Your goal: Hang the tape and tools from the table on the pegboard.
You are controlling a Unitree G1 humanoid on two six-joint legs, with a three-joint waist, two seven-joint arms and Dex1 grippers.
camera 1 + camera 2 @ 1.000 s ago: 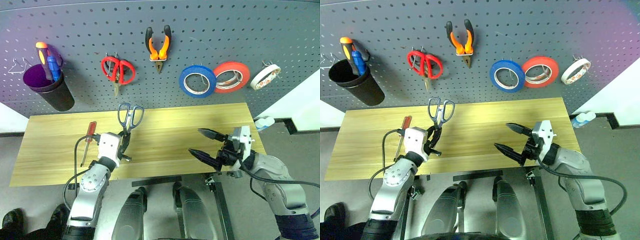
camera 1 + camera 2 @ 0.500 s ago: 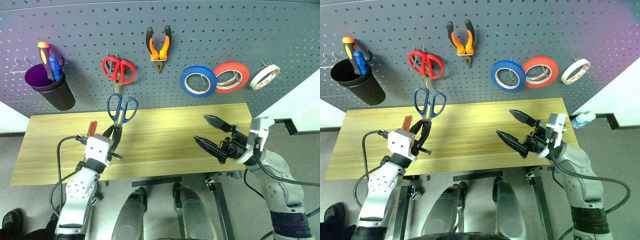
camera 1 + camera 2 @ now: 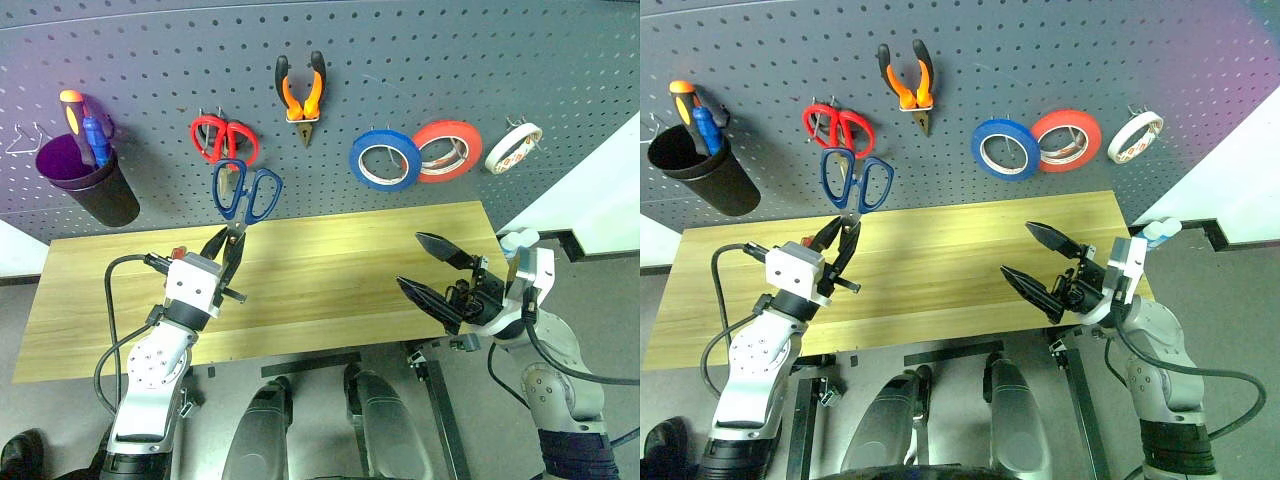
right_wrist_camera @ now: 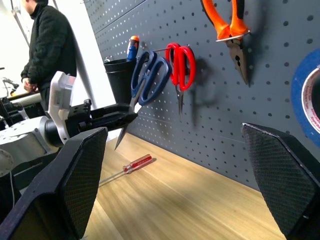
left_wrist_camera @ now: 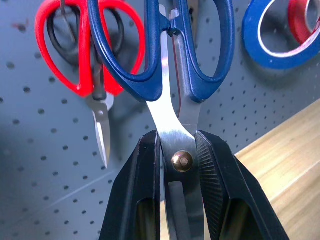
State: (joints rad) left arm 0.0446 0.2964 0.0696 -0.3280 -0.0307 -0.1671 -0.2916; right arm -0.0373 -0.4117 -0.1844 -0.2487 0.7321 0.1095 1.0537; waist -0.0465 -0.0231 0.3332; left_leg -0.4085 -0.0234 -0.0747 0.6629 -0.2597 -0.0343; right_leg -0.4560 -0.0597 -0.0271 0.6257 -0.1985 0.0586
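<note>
Gripping the blue-handled scissors (image 3: 243, 196) by the blades near the pivot, your left claw (image 3: 226, 252) holds them loops-up against the pegboard (image 3: 150, 70), just below and beside the red-handled scissors (image 3: 222, 141) on their hook. That blade grip leaves both loops free, which is probably what you need to thread one over a peg. Your right claw (image 3: 432, 270) hangs spread wide and empty above the tabletop (image 3: 330, 262), clear of the work. On the panel the orange-and-black pliers (image 3: 300, 92) hang by their handles, with the blue tape roll (image 3: 385, 160), a red-orange roll (image 3: 444, 151) and a white roll (image 3: 513, 146) each on a hook to the right. A black cup (image 3: 86, 183) at the far left holds an orange-topped tool. The red-handled screwdriver (image 4: 131, 164) lies on the tabletop, not yet hung. A person in dark clothing (image 4: 47, 45) stands beyond the table's end.
</note>
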